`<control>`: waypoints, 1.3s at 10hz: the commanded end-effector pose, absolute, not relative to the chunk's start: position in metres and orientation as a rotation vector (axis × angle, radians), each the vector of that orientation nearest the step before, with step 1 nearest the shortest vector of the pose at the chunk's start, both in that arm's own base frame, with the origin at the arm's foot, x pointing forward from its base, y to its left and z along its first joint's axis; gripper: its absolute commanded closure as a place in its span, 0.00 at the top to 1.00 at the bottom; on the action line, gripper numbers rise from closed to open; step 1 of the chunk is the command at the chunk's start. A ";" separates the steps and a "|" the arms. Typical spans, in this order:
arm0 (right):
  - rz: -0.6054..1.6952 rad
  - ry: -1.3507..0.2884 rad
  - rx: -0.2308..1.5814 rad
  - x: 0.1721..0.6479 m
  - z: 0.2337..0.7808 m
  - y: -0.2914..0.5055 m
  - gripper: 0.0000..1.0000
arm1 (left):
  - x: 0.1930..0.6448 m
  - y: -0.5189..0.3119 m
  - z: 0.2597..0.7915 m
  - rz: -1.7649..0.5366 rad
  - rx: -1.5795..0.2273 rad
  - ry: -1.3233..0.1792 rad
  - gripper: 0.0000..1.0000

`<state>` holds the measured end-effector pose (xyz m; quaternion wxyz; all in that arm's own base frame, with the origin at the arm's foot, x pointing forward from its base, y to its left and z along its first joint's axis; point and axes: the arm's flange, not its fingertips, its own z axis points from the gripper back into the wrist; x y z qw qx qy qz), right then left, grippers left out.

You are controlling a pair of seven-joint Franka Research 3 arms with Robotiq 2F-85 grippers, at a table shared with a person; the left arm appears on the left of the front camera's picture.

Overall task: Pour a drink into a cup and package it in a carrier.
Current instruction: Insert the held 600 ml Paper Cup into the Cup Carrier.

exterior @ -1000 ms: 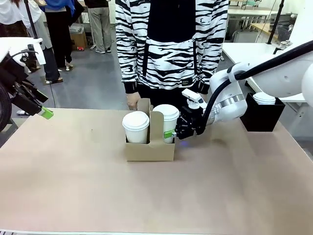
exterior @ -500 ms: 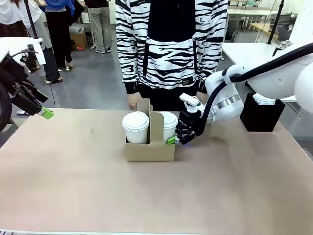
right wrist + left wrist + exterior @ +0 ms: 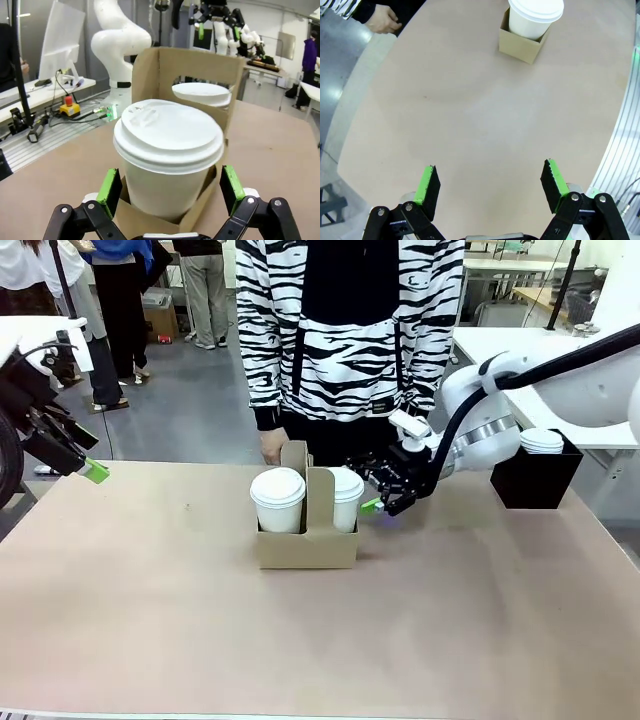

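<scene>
The tan carrier (image 3: 305, 545) stands mid-table with two lidded white cups in its slots, one on the left (image 3: 277, 498) and one on the right (image 3: 345, 496). The drink is hidden under the lids. My right gripper (image 3: 373, 484) is open just right of the right-hand cup and clear of it. In the right wrist view that cup (image 3: 167, 160) sits in the carrier (image 3: 186, 70) between my spread fingers, with the other cup (image 3: 202, 94) behind the handle. My left gripper (image 3: 88, 468) hovers open at the far left edge; in its wrist view my left gripper (image 3: 490, 182) is wide apart, far from the cup (image 3: 536, 15).
A black box (image 3: 535, 480) topped with stacked white lids stands at the right rear of the table. A person in a striped top stands at the far side, one hand (image 3: 270, 448) resting just behind the carrier.
My right gripper opened and let go of the right-hand cup, which now sits lower in its slot. The gripper drew back to the right. The left arm stayed still.
</scene>
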<state>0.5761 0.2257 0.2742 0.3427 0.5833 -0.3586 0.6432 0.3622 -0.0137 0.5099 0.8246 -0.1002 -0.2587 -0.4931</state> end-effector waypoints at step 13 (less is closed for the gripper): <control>0.612 -0.655 0.438 0.364 0.387 0.044 1.00 | 0.362 -0.012 0.511 -1.055 -0.204 -0.542 1.00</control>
